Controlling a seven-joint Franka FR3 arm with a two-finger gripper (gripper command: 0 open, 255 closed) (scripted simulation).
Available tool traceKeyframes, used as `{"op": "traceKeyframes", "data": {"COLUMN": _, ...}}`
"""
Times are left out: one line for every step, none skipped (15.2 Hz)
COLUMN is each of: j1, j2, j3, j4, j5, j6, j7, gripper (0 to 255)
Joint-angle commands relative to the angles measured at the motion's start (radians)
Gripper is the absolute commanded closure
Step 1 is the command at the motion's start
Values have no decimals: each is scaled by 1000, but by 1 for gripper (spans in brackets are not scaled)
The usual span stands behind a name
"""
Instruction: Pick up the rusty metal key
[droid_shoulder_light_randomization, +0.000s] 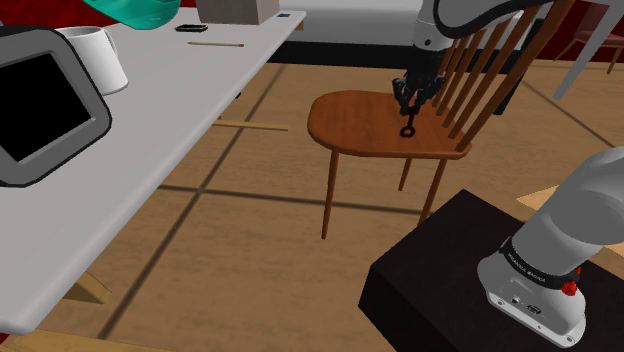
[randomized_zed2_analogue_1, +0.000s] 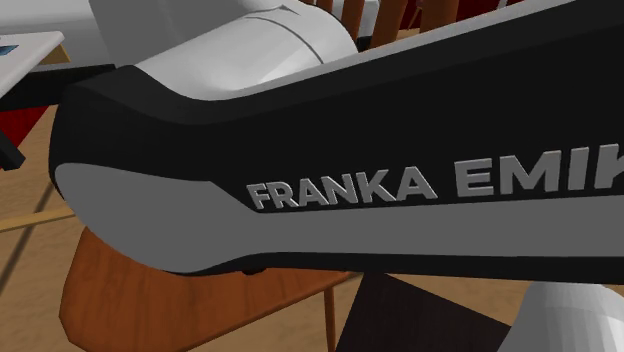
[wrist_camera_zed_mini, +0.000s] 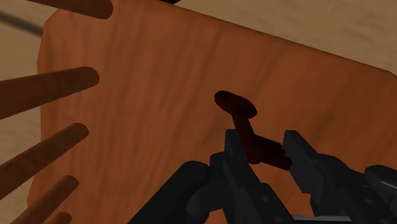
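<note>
- Chair seat (droid_shoulder_light_randomization: 350, 120): red-brown wood, smooth, faint grain, slight sheen.
- Back spindles (wrist_camera_zed_mini: 44, 89): same wood, rounded and smooth.
- Key (wrist_camera_zed_mini: 245, 127): dark red-brown, dull, rust-like surface, no shine.
- Hand (wrist_camera_zed_mini: 262, 151): black, matt, hard-looking.
- Arm (randomized_zed2_analogue_1: 290, 45): smooth white shell with mild gloss, and a black matt casing with grey lettering.
- Floor (droid_shoulder_light_randomization: 250, 230): tan wood planks, matt.
- Tabletop (droid_shoulder_light_randomization: 170, 110): pale grey, smooth and plain.
- Stand (droid_shoulder_light_randomization: 440, 270): black, matt.
</note>
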Motion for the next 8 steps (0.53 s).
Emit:
{"op": "traceKeyframes", "data": {"j1": 1, "j2": -6, "j3": 0, "j4": 21, "j5": 1, "j6": -27, "j7": 0, "gripper": 255}}
{"op": "traceKeyframes", "data": {"j1": 0, "j2": -8, "j3": 0, "j4": 32, "j5": 1, "j6": -41, "j7": -1, "gripper": 255}}
{"op": "traceKeyframes", "data": {"j1": 0, "j2": -10, "j3": 0, "j4": 44, "j5": 1, "j6": -55, "j7": -1, "gripper": 255}}
{"op": "traceKeyframes", "data": {"j1": 0, "j2": -12, "j3": -1, "j4": 56, "j5": 1, "j6": -69, "j7": -2, "gripper": 255}}
{"op": "traceKeyframes", "data": {"j1": 0, "j2": -14, "j3": -1, "j4": 68, "j5": 1, "j6": -83, "j7": -3, "gripper": 255}}
{"op": "traceKeyframes", "data": {"j1": 0, "j2": -15, "j3": -1, "j4": 81, "j5": 1, "j6": -96, "j7": -3, "gripper": 255}}
{"op": "traceKeyframes", "data": {"j1": 0, "j2": -16, "j3": -1, "j4": 93, "j5": 1, "j6": -110, "j7": -4, "gripper": 255}}
{"op": "traceKeyframes", "data": {"j1": 0, "j2": -17, "j3": -2, "j4": 106, "j5": 1, "j6": -124, "j7": -4, "gripper": 255}}
